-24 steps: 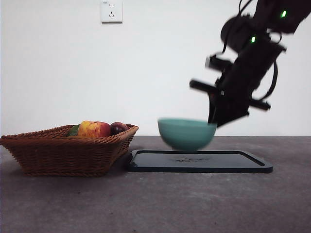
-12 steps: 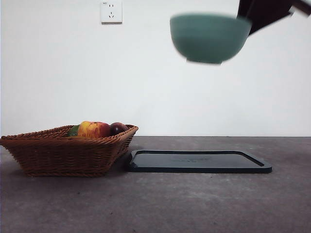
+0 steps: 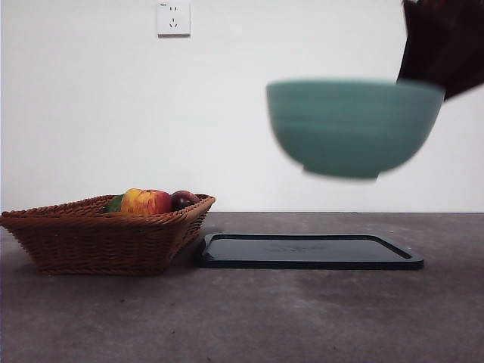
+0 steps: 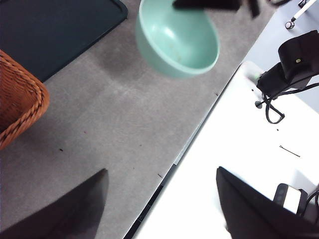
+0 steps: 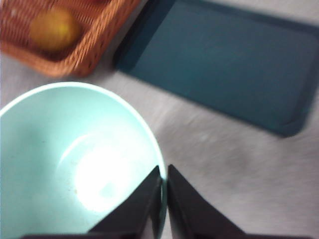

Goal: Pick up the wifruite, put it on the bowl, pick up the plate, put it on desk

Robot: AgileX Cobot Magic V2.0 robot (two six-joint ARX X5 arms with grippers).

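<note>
Right gripper [image 5: 163, 191] pinched rim of ribbed mint-teal ceramic bowl [image 3: 352, 127], airborne | dark rectangular tray [image 3: 310, 250], brown wicker basket [image 3: 106, 234] beneath | left gripper [image 4: 162, 199] spread, empty.

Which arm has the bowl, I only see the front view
Observer: The right gripper; its jaws pinch the rim of the bowl.
Operator: Anything inside the bowl?
Observer: No, the right wrist view shows it bare inside.
Operator: Where is the left gripper?
Observer: The left gripper hangs open over the edge of the desk, holding nothing.
Operator: Is the bowl above the tray?
Observer: No. The left wrist view shows it over bare desk, beside the dark tray.
</note>
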